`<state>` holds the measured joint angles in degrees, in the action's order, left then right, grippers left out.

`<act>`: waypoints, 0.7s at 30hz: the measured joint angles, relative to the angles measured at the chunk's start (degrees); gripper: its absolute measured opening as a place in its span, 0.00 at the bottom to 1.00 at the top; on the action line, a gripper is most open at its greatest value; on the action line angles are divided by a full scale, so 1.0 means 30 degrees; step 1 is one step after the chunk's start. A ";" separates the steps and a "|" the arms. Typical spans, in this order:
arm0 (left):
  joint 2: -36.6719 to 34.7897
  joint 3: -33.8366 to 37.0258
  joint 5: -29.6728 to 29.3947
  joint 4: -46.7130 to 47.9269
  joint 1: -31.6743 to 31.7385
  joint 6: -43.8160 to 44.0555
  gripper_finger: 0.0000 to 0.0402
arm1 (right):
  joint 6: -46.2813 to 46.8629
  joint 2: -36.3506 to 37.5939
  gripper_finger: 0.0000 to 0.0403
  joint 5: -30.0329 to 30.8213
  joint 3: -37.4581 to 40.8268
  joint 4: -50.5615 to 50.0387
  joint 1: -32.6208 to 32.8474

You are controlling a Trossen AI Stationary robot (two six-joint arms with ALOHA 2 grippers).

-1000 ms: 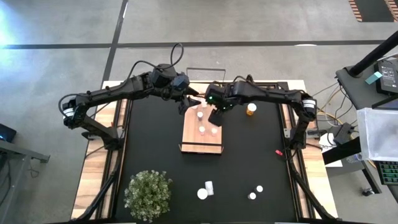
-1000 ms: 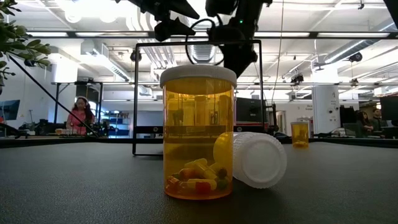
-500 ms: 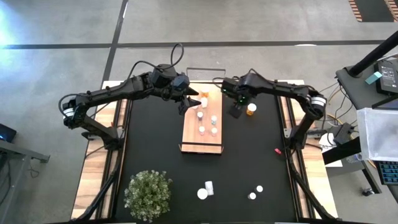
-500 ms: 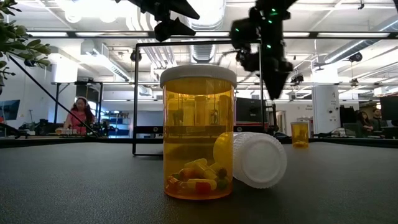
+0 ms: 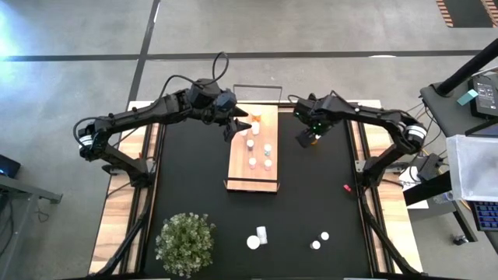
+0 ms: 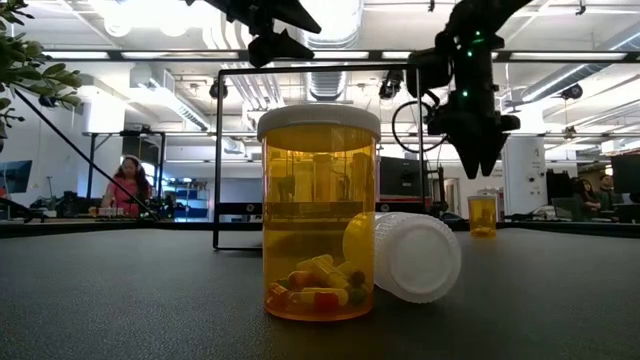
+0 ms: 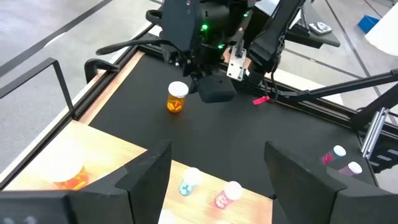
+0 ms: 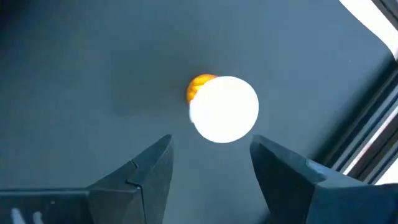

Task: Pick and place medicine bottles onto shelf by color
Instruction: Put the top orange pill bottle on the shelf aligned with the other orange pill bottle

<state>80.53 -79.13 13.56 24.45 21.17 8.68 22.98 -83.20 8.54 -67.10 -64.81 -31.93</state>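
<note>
Orange bottle stood below the right gripper, jaws spread; left gripper, jaws spread, hovered over the shelf.

Two arms, two claws: left claw, right claw. One shelf. On shelf: five bottles visible, one orange, four small white-capped. On black mat: one orange bottle under right claw, two at near middle, two white-capped near right. One plant.
</note>
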 joint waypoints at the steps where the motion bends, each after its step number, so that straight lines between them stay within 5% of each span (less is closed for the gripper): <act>1: 0.0000 0.0000 0.0004 0.0003 0.0000 0.0003 0.60 | 0.0000 0.0015 0.50 0.0007 0.0189 0.0209 -0.0160; 21: 0.0000 0.0007 -0.0058 0.0027 0.0044 0.0003 0.60 | -0.2357 0.0110 0.52 -0.0401 -0.0512 0.1309 -0.0871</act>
<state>80.53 -79.11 13.39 24.53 21.30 8.69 15.91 -82.87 7.33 -68.64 -60.88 -34.54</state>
